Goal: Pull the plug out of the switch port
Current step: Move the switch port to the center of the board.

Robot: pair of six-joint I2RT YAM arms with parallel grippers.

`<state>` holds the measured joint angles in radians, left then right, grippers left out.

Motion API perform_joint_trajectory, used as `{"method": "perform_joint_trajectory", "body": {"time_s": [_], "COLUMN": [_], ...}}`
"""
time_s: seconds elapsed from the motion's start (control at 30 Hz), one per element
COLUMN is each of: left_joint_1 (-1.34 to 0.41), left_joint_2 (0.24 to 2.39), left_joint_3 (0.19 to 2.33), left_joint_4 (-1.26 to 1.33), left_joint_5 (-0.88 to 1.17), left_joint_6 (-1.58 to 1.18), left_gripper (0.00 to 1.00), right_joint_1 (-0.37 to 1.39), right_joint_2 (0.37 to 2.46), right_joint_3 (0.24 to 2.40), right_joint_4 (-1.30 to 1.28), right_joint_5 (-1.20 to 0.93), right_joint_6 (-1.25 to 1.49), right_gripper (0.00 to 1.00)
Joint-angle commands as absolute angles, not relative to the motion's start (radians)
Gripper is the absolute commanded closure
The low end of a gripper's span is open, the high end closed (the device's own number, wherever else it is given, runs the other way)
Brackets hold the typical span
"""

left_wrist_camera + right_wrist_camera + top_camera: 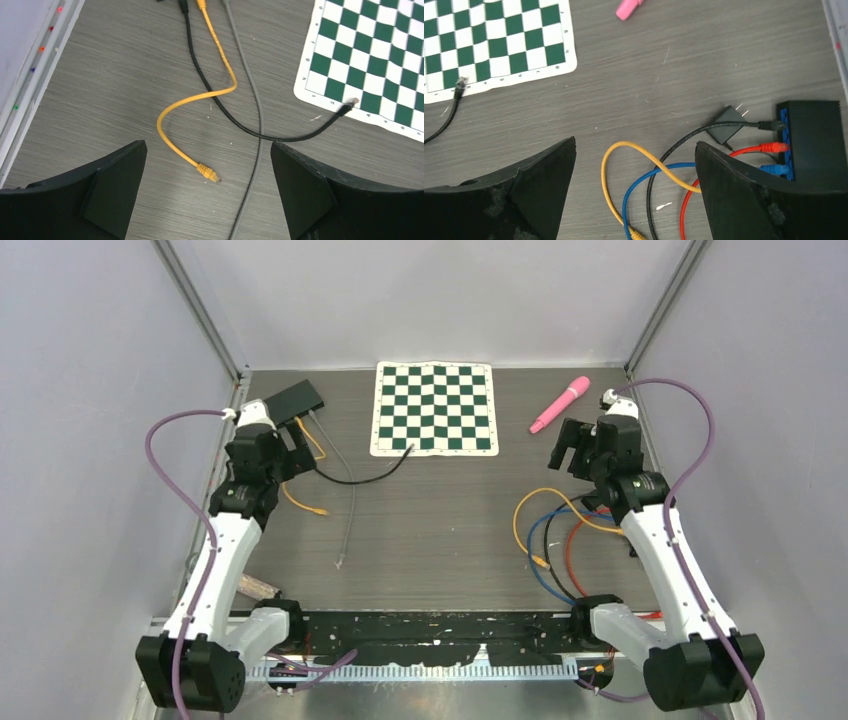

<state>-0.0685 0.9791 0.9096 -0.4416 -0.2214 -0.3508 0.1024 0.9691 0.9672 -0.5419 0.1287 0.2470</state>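
- 2 black switches sit on the counter (450,540), 1 near each arm. I cannot tell which one the task means.
- The right-hand switch (816,142) lies just to the right of the right pincer (636,195) in that wrist's view, partly behind the pincer's right finger. From overhead the arm hides it.
- 3 plugs show in its blue-trimmed face: the black plug (771,125) uppermost, the red plug (774,147) in the middle, the blue plug (778,169) lowest.
- Each plug's long axis runs sideways, its tail pointing left toward the pincer's gap. I judge a pull would go leftward in that view.
- The right pincer stands wide, with nothing between its fingers.
- The far-left switch (296,398) lies just beyond the left pincer (210,195).
- A yellow lead (222,55), a grey lead (248,75) and a black lead (196,65) run up toward it, but its ports are out of the wrist's frame.
- The left pincer also gapes wide and holds nothing.
- Each arm is nearer its own switch. Both arms have plugs plainly in sight.
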Motion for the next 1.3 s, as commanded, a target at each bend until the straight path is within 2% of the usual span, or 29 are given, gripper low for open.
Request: {"method": "perform_joint_trajectory", "body": {"time_s": [0.0,0.1,0.2,0.33,0.43,0.6,0.73,0.97,1.27], "left_joint_1": [-0.061,-0.056,-0.037,-0.005,0.023,0.023,0.024,0.024,0.023], "left_joint_2": [1.018,1.035,1.044,0.989,0.885,0.687,0.633,0.623,0.543], "left_joint_3": [0.992,1.07,1.115,1.036,0.886,0.7,0.66,0.651,0.601], "left_joint_4": [-0.427,-0.463,-0.563,-0.557,-0.519,-0.409,-0.391,-0.381,-0.419], "left_joint_5": [-0.292,-0.168,-0.203,-0.154,-0.067,0.04,0.128,0.221,0.213], "left_joint_6": [-0.457,-0.435,-0.608,-0.705,-0.708,-0.71,-0.687,-0.567,-0.53], "left_gripper": [0.01,0.01,0.01,0.01,0.01,0.01,0.01,0.01,0.01], "right_joint_1": [0.095,0.094,0.094,0.089,0.081,0.071,0.028,0.014,-0.089], "right_joint_2": [1.066,1.155,1.189,1.156,1.128,1.025,1.047,1.119,1.252], "right_joint_3": [1.077,1.322,1.429,1.346,1.303,1.074,0.968,0.868,0.865], "right_joint_4": [-0.599,-0.736,-0.746,-0.591,-0.659,-0.635,-0.659,-0.723,-0.746], "right_joint_5": [0.262,0.348,0.355,0.31,0.355,0.361,0.358,0.518,0.538], "right_joint_6": [0.424,0.509,0.552,0.487,0.538,0.617,0.708,0.993,1.021], "right_gripper": [0.05,0.05,0.05,0.05,0.05,0.05,0.05,0.05,0.04]}}
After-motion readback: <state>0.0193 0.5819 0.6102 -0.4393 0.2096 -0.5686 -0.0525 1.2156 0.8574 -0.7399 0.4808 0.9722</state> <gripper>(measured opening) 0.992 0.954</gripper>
